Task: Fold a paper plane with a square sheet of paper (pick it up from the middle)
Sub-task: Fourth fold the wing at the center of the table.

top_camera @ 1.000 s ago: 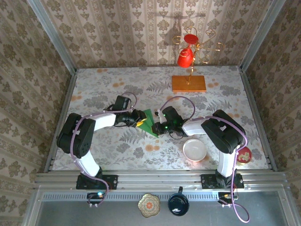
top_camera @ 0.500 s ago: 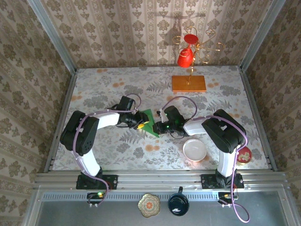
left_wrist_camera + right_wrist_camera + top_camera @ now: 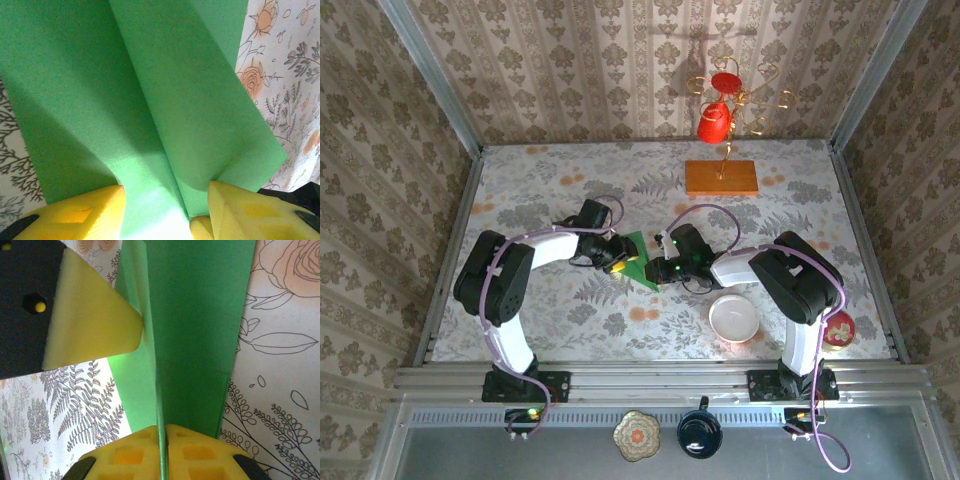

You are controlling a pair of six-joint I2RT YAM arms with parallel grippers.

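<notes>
Thin bright green folded paper (image 3: 638, 262) in the middle of the flowery table (image 3: 570, 200). Right gripper (image 3: 162, 442) squeezed tight on its middle ridge. Left gripper (image 3: 165, 200) spread wide around one end. Probably very light, floppy, easy to crumple. Best held softly by the ridge.
</notes>
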